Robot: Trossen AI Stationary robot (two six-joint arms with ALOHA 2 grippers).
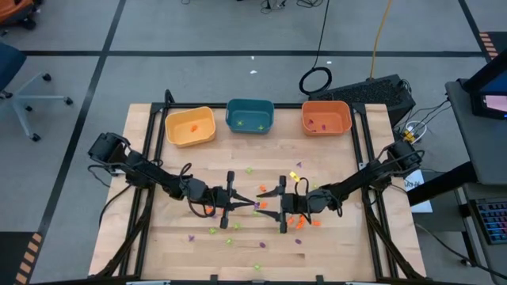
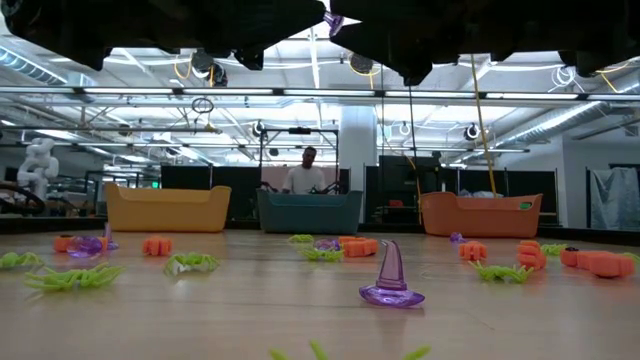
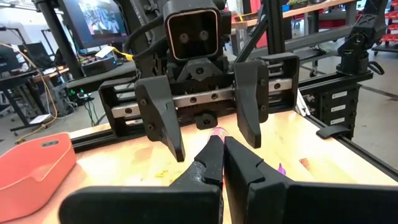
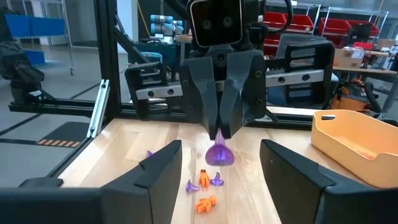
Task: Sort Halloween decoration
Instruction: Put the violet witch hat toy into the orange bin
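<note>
The tabletop (image 1: 333,237) is a pale wood surface carrying three bins along its far edge: a yellow bin (image 1: 190,127), a teal bin (image 1: 249,115) and an orange bin (image 1: 325,118), each already holding a few pieces. Both arms reach in toward the middle of the tabletop and face each other, hands nearly meeting.

The left hand (image 4: 219,132) is pressed together on a purple witch-hat trinket (image 4: 219,154), pinching its tip so the hat hangs brim-down in the air above the wood. The right hand (image 3: 205,127) stands spread just in front of it, fingers either side of the hat but not touching.

The remaining Halloween decoration (image 2: 391,278) lies scattered across the near half of the tabletop: orange, light-green and purple pieces, several directly under the two hands.

Judgement: the step in hand appears to be a hand-over of the hat. To do it well, the right hand should close on the hat's wider body below the left fingertips, squarely and centred. The left should release only once that grip is firm. The piece is small and smooth; an off-centre pinch could flick it away.
</note>
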